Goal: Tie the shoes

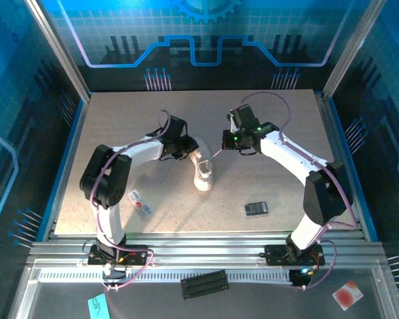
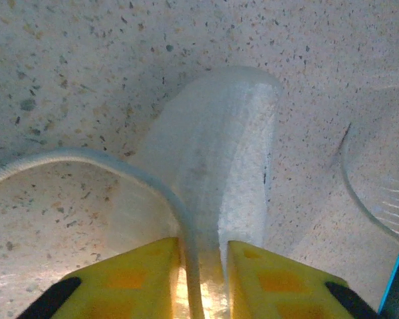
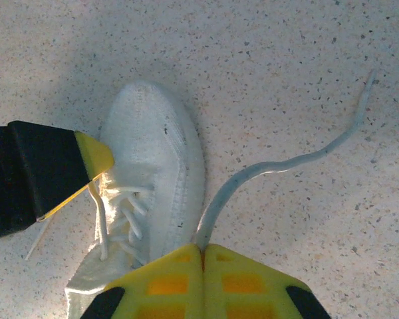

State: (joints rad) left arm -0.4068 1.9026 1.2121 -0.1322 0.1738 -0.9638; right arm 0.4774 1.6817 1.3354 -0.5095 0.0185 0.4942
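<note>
R gripper (image 3: 201,251) is clamping shut on one lace (image 3: 279,165), sneaker (image 3: 159,153) lying just ahead-left of its fingertips. L gripper (image 2: 203,262) is standing a crack open, second lace (image 2: 86,159) running btwn its pads (image 2: 139,272), prob. slack. No knot forming yet; crossing, looping and tightening are all remaining.

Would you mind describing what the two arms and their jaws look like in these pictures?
The left arm and the right arm both have white curved links with bulky black joint housings, and thin purplish cables loop along them. Small green lights glow near the right arm's wrist. Close up, the jaws are yellow blocks with orange recesses and black outer corners.
</note>
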